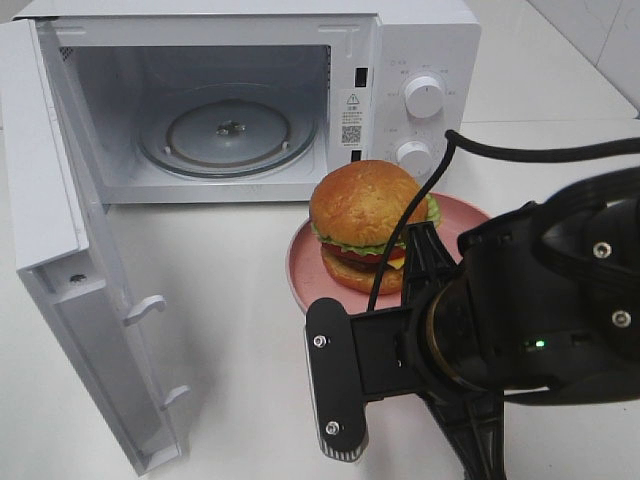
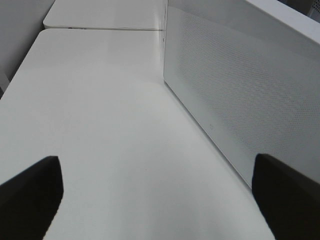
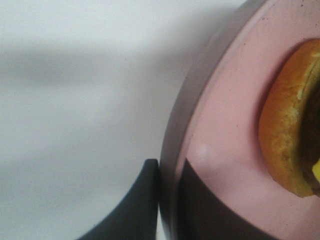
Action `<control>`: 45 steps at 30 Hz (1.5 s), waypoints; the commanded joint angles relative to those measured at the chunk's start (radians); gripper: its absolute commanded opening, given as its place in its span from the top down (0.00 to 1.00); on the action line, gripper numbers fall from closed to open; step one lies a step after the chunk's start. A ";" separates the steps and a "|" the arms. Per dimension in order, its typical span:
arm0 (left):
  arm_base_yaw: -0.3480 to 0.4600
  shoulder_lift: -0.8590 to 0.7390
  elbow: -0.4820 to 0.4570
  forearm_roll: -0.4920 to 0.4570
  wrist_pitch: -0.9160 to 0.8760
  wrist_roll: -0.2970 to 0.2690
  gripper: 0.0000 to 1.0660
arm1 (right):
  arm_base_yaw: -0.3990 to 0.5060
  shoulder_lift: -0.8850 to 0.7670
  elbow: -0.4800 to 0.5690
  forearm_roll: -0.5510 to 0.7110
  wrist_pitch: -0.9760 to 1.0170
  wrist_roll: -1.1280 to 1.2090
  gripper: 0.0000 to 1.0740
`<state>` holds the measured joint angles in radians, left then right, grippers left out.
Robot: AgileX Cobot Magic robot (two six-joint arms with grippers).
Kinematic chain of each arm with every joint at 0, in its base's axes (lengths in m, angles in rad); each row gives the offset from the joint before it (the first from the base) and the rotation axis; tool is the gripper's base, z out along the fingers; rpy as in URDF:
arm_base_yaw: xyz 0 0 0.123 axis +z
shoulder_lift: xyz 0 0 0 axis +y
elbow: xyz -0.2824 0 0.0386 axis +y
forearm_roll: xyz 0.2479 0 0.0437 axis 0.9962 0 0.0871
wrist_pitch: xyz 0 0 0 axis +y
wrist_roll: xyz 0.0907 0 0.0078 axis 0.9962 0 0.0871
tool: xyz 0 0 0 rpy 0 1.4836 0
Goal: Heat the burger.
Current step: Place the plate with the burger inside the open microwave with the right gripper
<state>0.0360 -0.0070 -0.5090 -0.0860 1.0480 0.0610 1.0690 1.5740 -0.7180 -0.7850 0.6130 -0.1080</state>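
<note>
White microwave oven on a white counter, its hinged door standing fully open to the left of the high view and a round glass turntable lying on the cavity floor. The control panel carries two white rotary knobs, upper and lower, each ringed by grey print too small to read. A white sticker on the frame beside the cavity shows a warning triangle, lines of illegible text and a QR code. The burger, with a glossy golden-brown bun, green lettuce, red tomato and yellow cheese, sits upright on a round pink plate held above the counter, just in front of the control panel and outside the cavity. The right claw is clamped on the rim of the round pink plate on the robot's side, with one dark finger outside the rim and the other on the plate's inner face, apart from the bun. A black cable crosses in front of the burger. The left claw has its fingers spread wide apart and holds nothing; it hangs over the counter beside a white dotted panel
</note>
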 commanded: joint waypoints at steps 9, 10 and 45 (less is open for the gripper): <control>-0.002 -0.019 0.004 -0.002 -0.010 -0.007 0.08 | -0.107 -0.014 -0.003 0.006 -0.187 -0.246 1.00; -0.002 -0.019 0.004 -0.002 -0.010 -0.007 0.08 | -0.116 -0.014 -0.003 0.029 -0.195 -0.271 1.00; -0.002 -0.019 0.004 -0.002 -0.010 -0.007 0.08 | -0.269 -0.029 -0.003 0.707 -0.510 -1.256 1.00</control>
<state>0.0360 -0.0070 -0.5090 -0.0860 1.0480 0.0610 0.8050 1.5660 -0.7180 -0.1330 0.1670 -1.2820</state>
